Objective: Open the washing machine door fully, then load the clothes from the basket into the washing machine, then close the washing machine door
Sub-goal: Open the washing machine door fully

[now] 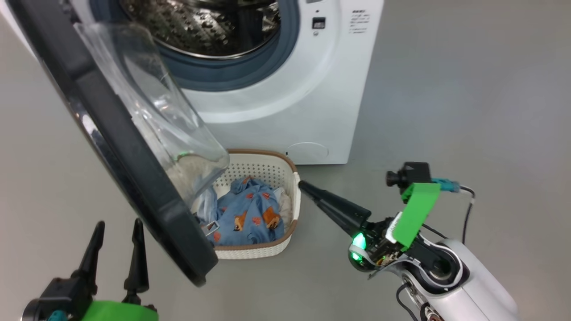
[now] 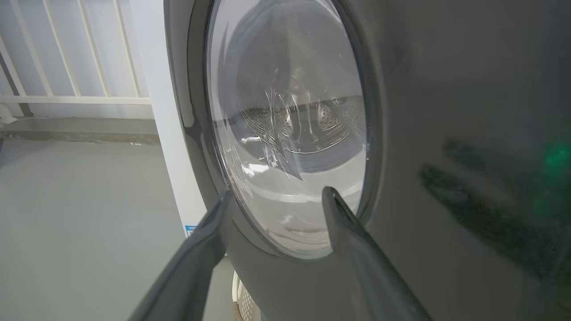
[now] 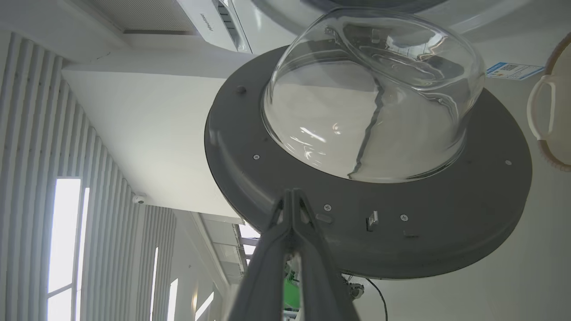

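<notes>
Washing machine door (image 1: pixel 107 133), ajar, beside left fingers (image 1: pixel 136 258)

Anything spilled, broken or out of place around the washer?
Nothing spilled or damaged: the visible clothes sit inside the basket. One oddity: in the head view the open door overlaps the basket's left side, which may hamper reaching in.

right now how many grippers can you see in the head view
2. Left gripper: lower left, open, beside the washing machine door. Right gripper: lower right, shut, tip near the basket. Neither is hidden.
</notes>
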Controlling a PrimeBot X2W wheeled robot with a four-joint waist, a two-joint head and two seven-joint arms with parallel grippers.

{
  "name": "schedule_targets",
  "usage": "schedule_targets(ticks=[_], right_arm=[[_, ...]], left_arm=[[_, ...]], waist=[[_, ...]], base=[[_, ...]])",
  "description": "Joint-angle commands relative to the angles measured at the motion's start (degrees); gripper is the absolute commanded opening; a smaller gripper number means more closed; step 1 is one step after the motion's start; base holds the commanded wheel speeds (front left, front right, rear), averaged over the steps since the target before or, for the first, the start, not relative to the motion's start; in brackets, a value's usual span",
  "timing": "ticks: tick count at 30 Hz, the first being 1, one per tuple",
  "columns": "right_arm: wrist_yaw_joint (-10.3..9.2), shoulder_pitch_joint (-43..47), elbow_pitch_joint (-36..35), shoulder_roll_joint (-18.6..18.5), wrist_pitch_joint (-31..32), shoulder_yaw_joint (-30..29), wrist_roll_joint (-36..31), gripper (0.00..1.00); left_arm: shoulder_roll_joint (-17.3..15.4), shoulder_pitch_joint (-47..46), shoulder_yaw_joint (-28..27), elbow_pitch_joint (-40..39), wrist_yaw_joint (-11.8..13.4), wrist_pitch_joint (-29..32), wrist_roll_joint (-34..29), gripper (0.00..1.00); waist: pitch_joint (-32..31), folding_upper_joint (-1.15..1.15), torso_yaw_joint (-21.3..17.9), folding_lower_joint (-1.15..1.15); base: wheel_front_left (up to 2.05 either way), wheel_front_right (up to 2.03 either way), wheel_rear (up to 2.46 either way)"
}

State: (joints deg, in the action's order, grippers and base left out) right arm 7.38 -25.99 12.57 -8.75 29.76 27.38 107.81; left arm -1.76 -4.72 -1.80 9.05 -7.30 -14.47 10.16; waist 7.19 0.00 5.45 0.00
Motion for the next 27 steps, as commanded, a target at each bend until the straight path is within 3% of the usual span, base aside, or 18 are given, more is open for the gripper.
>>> schedule_targets(ticks=[1,10,16,23,27], right_arm=[[0.11,1.3,-2.5,1.3,-2.0,-0.8,-1.0,1.00],[0.11,5.7,-5.6,4.0,-15.8,-9.1,-7.0,1.00],[0.11,5.8,-6.4,4.6,-27.3,-13.3,-15.7,1.00],[0.11,4.0,-5.3,1.1,-42.0,-12.9,-35.0,1.00],[0.11,3.9,-3.6,-0.4,-44.5,-14.4,-48.2,1.00]], left_arm=[[-1.1,0.2,-2.2,-1.8,-0.1,-0.5,-0.5,1.00],[-1.1,1.6,-2.5,-2.2,-0.1,-0.5,-0.6,1.00],[-1.1,2.0,-2.8,-2.5,-0.2,-0.5,-0.6,1.00],[-1.1,2.1,-2.1,-2.5,-0.2,-0.5,-0.2,1.00],[-1.1,2.3,-1.8,-2.6,-0.2,-0.5,-0.1,1.00]], waist=[[-1.4,0.00,-1.7,0.00],[-2.5,0.00,-3.3,0.00],[-2.5,0.00,-4.1,0.00],[-2.7,0.00,-4.4,0.00],[-2.7,0.00,-4.4,0.00]], base=[[0.00,0.00,0.00],[0.00,0.00,0.00],[0.00,0.00,0.00],[0.00,0.00,0.00],[0.00,0.00,0.00]])
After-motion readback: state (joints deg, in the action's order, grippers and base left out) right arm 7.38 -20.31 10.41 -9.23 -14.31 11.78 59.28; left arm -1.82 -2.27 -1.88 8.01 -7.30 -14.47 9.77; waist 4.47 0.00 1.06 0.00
